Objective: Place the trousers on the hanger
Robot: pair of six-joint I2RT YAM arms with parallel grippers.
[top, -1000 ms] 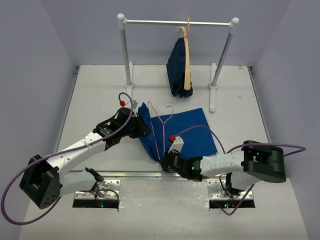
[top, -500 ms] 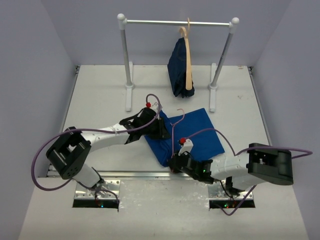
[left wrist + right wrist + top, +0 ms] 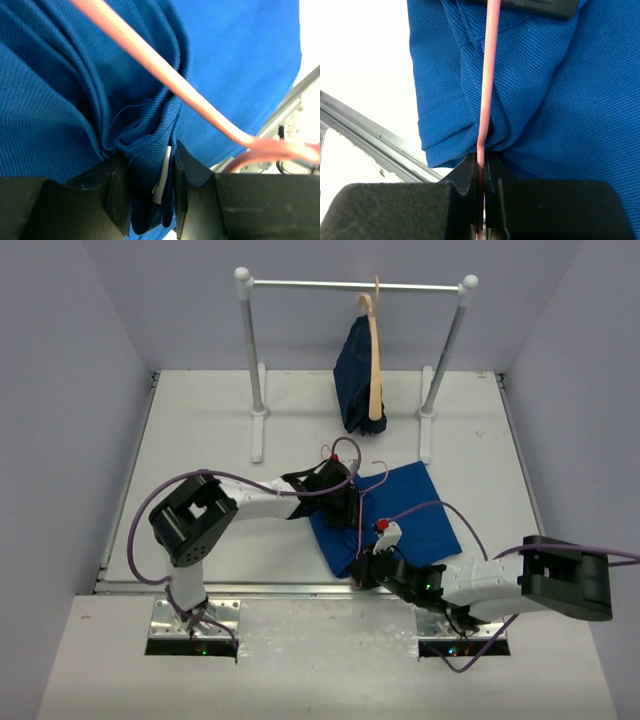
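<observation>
The left gripper (image 3: 148,171) pinches a bunched fold of the trousers (image 3: 240,65), and the hanger (image 3: 165,70) slants across just ahead of it. The right gripper (image 3: 481,167) is clamped on the hanger's thin wire, with the blue cloth lying directly ahead on the table (image 3: 200,440).

Matt royal-blue twill cloth for the trousers (image 3: 60,100), finely ribbed, soft. Lying across the trousers, the hanger (image 3: 165,73) of smooth, faintly glossy pink wire. Beyond the trousers, bright metal rail (image 3: 320,284) and pale smooth wooden hanger (image 3: 375,370).
</observation>
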